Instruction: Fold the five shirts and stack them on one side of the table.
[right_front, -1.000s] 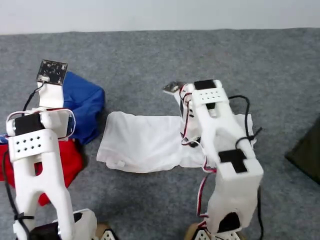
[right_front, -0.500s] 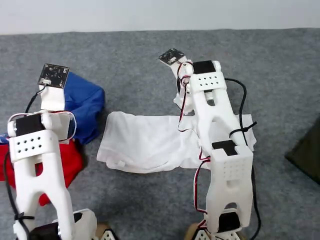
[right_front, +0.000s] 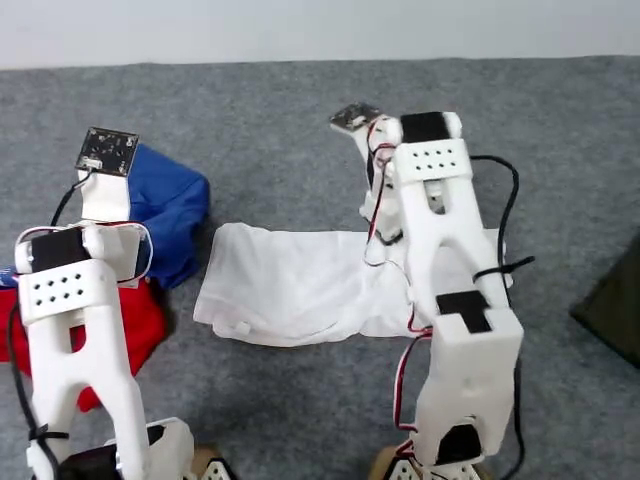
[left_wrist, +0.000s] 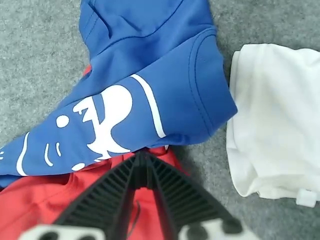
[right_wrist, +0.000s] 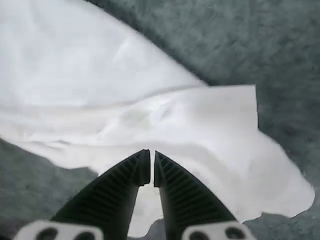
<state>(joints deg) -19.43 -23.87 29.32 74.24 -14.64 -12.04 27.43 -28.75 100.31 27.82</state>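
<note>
A crumpled white shirt (right_front: 290, 285) lies flat in the middle of the grey table. My right arm (right_front: 430, 200) stands over its right half. In the right wrist view my right gripper (right_wrist: 151, 156) hangs shut above the white shirt (right_wrist: 150, 100), with no cloth seen between its fingers. At the left, a blue shirt (right_front: 170, 215) with a white print lies partly on a red shirt (right_front: 140, 320). My left gripper (left_wrist: 145, 156) is shut and hovers over the seam where the blue shirt (left_wrist: 150, 75) meets the red shirt (left_wrist: 40, 205). The white shirt (left_wrist: 275, 125) lies just beside them.
The grey felt table cover (right_front: 300, 110) stretches bare to the far edge, where a pale wall begins. A dark object (right_front: 610, 310) pokes in at the right edge. The bases of both arms stand at the near edge.
My right arm's wrist rose toward the far side of the white shirt, then shifted slightly right. The left arm and all the shirts stayed put.
</note>
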